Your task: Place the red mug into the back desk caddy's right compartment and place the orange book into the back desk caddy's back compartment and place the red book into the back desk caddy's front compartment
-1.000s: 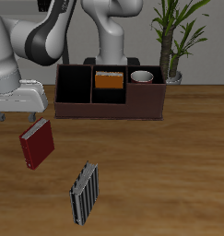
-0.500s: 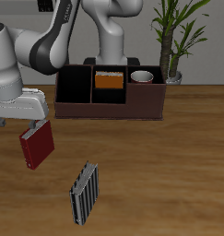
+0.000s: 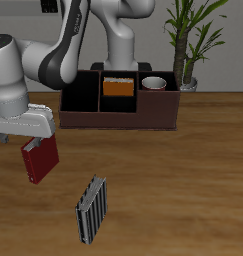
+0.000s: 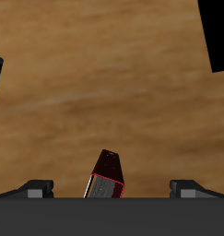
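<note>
The red book (image 3: 40, 160) stands tilted on the table, well in front of the back desk caddy (image 3: 118, 118). My gripper (image 3: 23, 138) hangs open just above it, one finger near its top edge. In the wrist view the red book (image 4: 106, 177) shows between my spread fingers (image 4: 38, 187). The orange book (image 3: 117, 87) stands in the caddy's back compartment. The red mug (image 3: 154, 84) sits in the end section nearest the plant, with only its rim and white inside showing.
A grey-and-black striped book (image 3: 91, 210) stands near the table's front edge, close to the red book. A potted plant (image 3: 188, 45) rises behind the caddy's end. The caddy's dark wall (image 4: 218, 32) shows in the wrist view.
My gripper has come down and a little forward, from above the red book to just over its top. The books, mug and caddy have not moved.
</note>
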Available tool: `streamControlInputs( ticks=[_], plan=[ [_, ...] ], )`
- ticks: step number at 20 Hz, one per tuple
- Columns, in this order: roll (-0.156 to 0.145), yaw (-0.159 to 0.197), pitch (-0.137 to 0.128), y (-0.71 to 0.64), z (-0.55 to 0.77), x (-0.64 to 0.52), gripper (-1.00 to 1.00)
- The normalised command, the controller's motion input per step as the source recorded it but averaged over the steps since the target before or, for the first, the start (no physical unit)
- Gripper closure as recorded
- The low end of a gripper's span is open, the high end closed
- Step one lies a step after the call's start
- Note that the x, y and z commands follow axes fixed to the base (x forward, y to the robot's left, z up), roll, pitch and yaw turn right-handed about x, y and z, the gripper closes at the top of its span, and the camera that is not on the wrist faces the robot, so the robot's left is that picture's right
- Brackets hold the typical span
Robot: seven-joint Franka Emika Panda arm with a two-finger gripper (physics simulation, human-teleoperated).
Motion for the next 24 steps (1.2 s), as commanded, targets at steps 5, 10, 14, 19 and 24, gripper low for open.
streamControlInputs(
  ticks=[5,10,14,19,24],
  plan=[
    [-0.023,0.001,-0.070,0.15,0.00,-0.19,-1.00],
    [-0.044,-0.031,-0.049,0.19,-0.05,-0.20,-1.00],
    [-0.012,-0.030,0.012,0.01,-0.10,-0.03,-1.00],
    [-0.025,-0.017,0.016,-0.12,-0.15,-0.02,-1.00],
    [-0.004,-0.020,0.005,0.01,-0.11,-0.05,-1.00]
  ],
)
